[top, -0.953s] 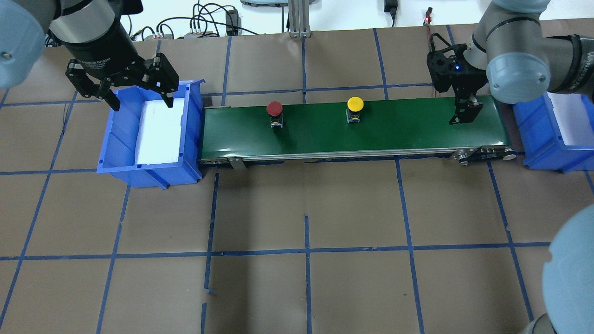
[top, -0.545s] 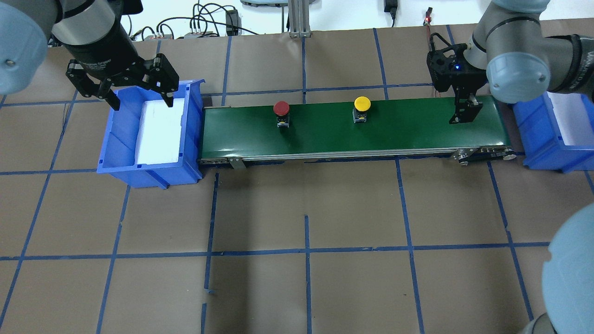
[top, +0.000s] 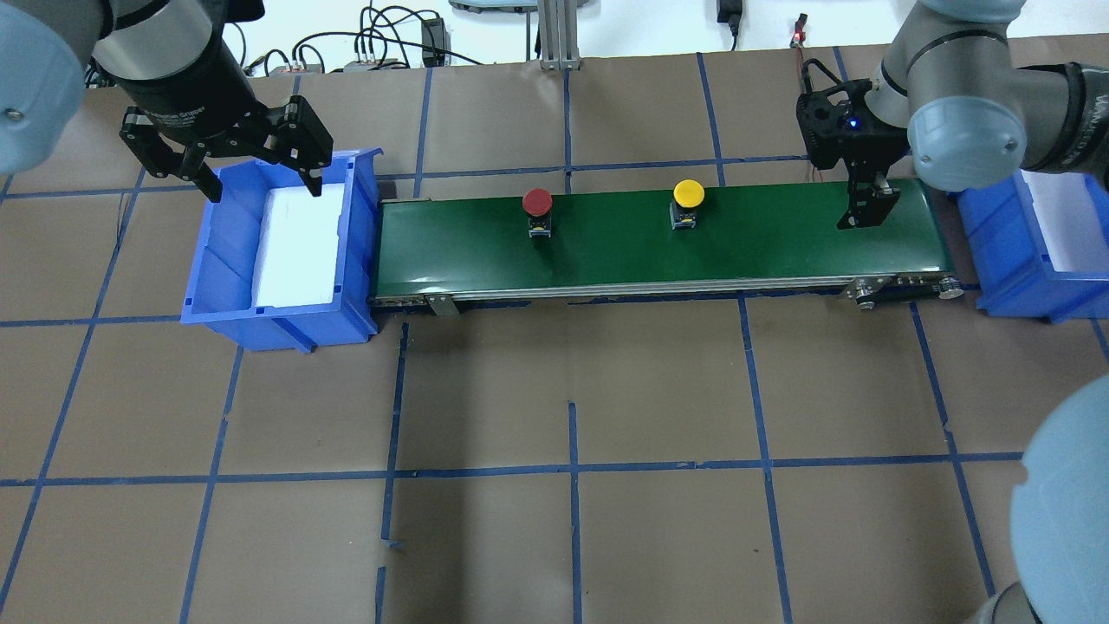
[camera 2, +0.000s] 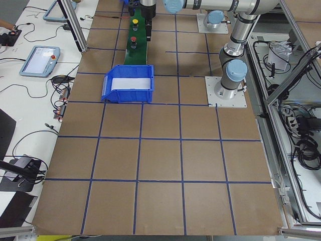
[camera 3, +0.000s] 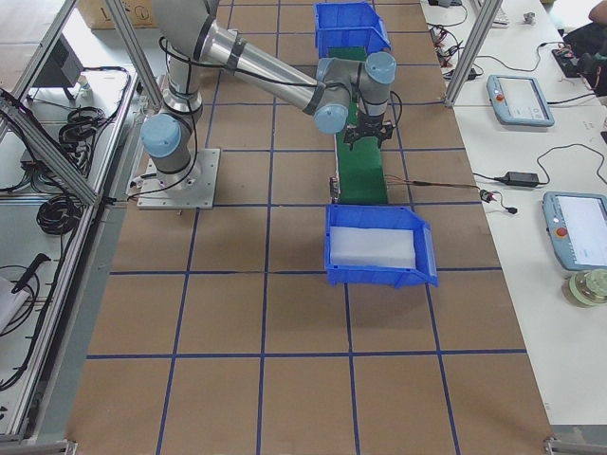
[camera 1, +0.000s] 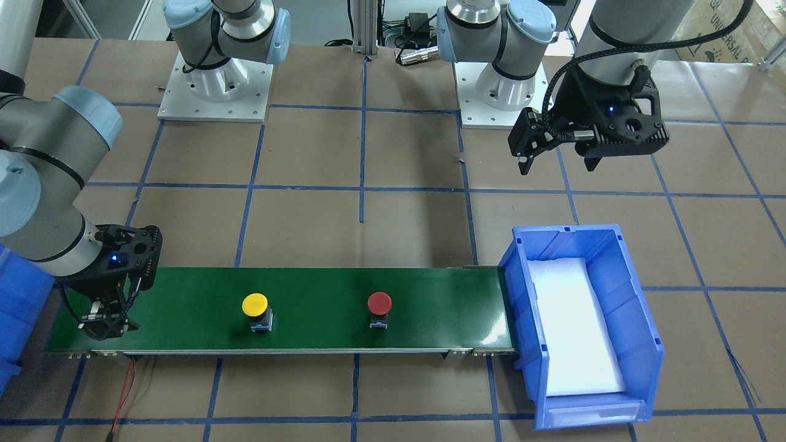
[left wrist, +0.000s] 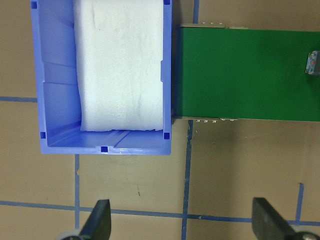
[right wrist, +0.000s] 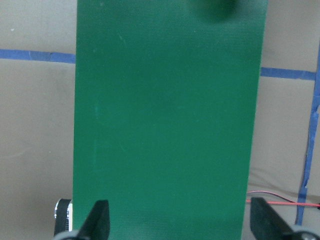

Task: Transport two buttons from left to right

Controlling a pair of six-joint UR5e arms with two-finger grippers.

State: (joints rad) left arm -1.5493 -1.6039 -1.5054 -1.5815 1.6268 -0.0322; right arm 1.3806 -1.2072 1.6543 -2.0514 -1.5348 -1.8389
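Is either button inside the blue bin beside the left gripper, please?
No, the red button and the yellow button both stand on the green belt, outside the bin.

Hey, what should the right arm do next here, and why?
Probably hold the right gripper still while the green belt carries the yellow button towards it. It hangs open and empty over the belt's right end, and the yellow button stands nearer to it than the red button.

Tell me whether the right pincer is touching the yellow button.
Apart: the overhead view shows bare green belt between the right pincer and the yellow button.
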